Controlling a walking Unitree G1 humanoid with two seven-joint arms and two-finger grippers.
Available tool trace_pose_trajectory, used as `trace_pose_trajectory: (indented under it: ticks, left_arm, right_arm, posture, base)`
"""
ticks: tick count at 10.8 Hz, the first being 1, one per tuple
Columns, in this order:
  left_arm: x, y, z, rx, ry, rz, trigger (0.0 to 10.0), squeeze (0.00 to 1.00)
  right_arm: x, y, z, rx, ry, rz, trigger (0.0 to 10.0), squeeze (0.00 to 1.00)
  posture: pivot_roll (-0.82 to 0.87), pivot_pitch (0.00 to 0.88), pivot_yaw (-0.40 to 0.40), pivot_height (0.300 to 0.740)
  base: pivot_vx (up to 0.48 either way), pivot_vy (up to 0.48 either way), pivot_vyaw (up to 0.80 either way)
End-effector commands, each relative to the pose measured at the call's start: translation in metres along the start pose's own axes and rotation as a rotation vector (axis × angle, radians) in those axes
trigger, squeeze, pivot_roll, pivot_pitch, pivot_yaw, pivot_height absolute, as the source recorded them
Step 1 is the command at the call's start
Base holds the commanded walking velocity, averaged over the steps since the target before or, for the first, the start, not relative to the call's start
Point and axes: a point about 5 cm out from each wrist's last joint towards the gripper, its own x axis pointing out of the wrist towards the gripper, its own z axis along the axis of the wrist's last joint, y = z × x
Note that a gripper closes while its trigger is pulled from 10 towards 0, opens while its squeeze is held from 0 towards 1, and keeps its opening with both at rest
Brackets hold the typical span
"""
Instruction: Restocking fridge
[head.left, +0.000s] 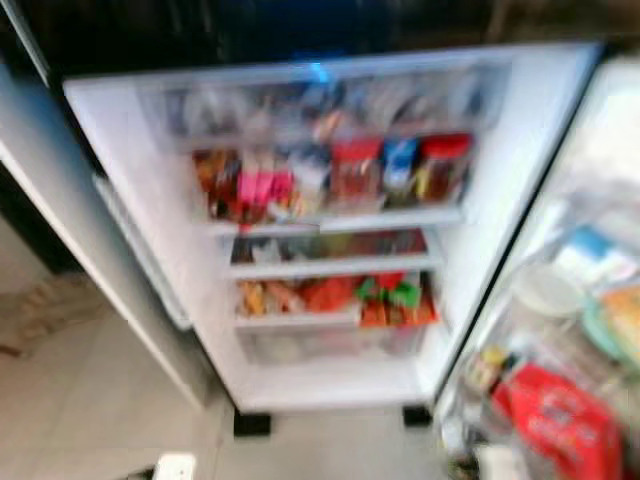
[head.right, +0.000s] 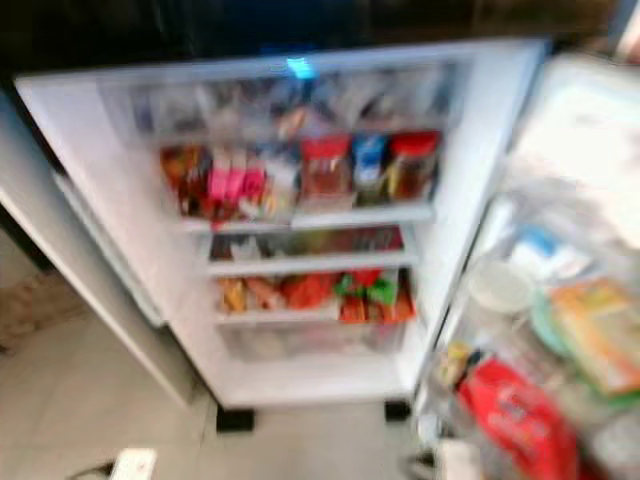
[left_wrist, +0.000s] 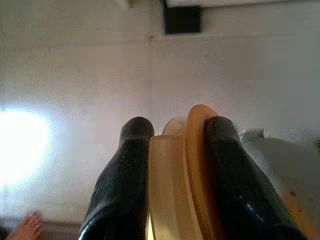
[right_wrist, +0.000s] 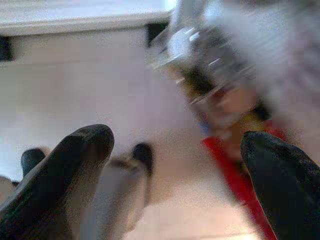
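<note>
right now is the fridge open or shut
Open: the fridge shows its stocked shelves head-on, and its door is swung out on the right with packed racks.

A: Both eye views motion-blurred throughout; fridge interior bright, lit from a bluish lamp at the top, labels unreadable.
B: Surround above it nearly black. Left wrist view: sharp near fingers, strong white glare patch on the floor.
A: Right wrist view smeared, worst toward the upper corner.
</note>
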Motion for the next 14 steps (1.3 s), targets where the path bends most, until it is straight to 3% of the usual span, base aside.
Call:
trace_pose_trajectory:
  ticks: [1, 2, 3, 5, 6, 7, 8, 9, 10, 12, 14]
  left_arm:
    - [0.0, -0.001, 0.0, 0.087, -0.02, -0.011, 10.0, 0.0]
    - [0.0, -0.001, 0.005, 0.191, -0.055, 0.0, 10.0, 0.0]
    - [0.005, 0.011, 0.053, 0.303, -0.203, 0.054, 10.0, 0.0]
    - [-0.001, 0.031, 0.128, 0.386, -0.447, 0.138, 10.0, 0.0]
    - [-0.006, 0.032, 0.145, 0.414, -0.546, 0.14, 10.0, 0.0]
    - [-0.012, 0.031, 0.156, 0.376, -0.635, 0.125, 10.0, 0.0]
    - [-0.017, 0.027, 0.166, 0.204, -0.71, 0.063, 10.0, 0.0]
    - [-0.022, 0.019, 0.175, -0.069, -0.769, -0.03, 10.0, 0.0]
    - [-0.027, 0.002, 0.178, -0.356, -0.787, -0.208, 10.0, 0.0]
    - [-0.038, -0.013, 0.172, -0.581, -0.82, -0.33, 10.0, 0.0]
    - [-0.043, -0.005, 0.168, -0.791, -0.831, -0.382, 10.0, 0.0]
  right_arm:
    - [0.001, 0.012, -0.001, 0.0, 0.005, 0.03, 10.0, 0.0]
    - [0.001, 0.012, -0.001, -0.001, 0.005, 0.03, 10.0, 0.0]
    - [0.001, 0.012, -0.002, 0.003, 0.006, 0.028, 10.0, 0.0]
    - [0.001, 0.011, -0.002, 0.002, 0.011, 0.026, 10.0, 0.0]
    - [0.001, 0.011, -0.003, 0.002, 0.011, 0.025, 10.0, 0.0]
    - [0.001, 0.011, -0.003, 0.001, 0.012, 0.024, 10.0, 0.0]
    - [0.001, 0.011, -0.003, 0.001, 0.012, 0.024, 10.0, 0.0]
    - [0.001, 0.011, -0.003, -0.002, 0.014, 0.024, 10.0, 0.0]
    - [0.001, 0.01, -0.004, -0.003, 0.015, 0.024, 10.0, 0.0]
    - [0.0, 0.01, -0.004, -0.005, 0.015, 0.026, 10.0, 0.0]
    - [0.001, 0.009, -0.002, -0.054, 0.022, 0.036, 10.0, 0.0]
  posture:
    - [-0.06, 0.0, 0.03, 0.74]
    - [-0.06, 0.0, 0.03, 0.74]
    - [-0.06, 0.0, 0.031, 0.74]
    - [-0.06, 0.0, 0.031, 0.74]
    - [-0.06, 0.0, 0.032, 0.74]
    - [-0.06, 0.0, 0.034, 0.74]
    - [-0.06, 0.0, 0.034, 0.74]
    - [-0.06, 0.0, 0.033, 0.74]
    - [-0.05, 0.0, 0.031, 0.74]
    - [-0.05, 0.0, 0.026, 0.74]
    - [-0.04, 0.0, 0.013, 0.74]
  base:
    - [0.0, 0.0, 0.0]
    - [0.0, 0.0, 0.0]
    - [0.0, 0.0, 0.0]
    - [0.0, 0.0, 0.0]
    - [0.0, 0.0, 0.0]
    - [0.0, 0.0, 0.0]
    - [0.0, 0.0, 0.0]
    - [0.0, 0.0, 0.0]
    - [0.0, 0.0, 0.0]
    - [0.0, 0.0, 0.0]
    - [0.0, 0.0, 0.0]
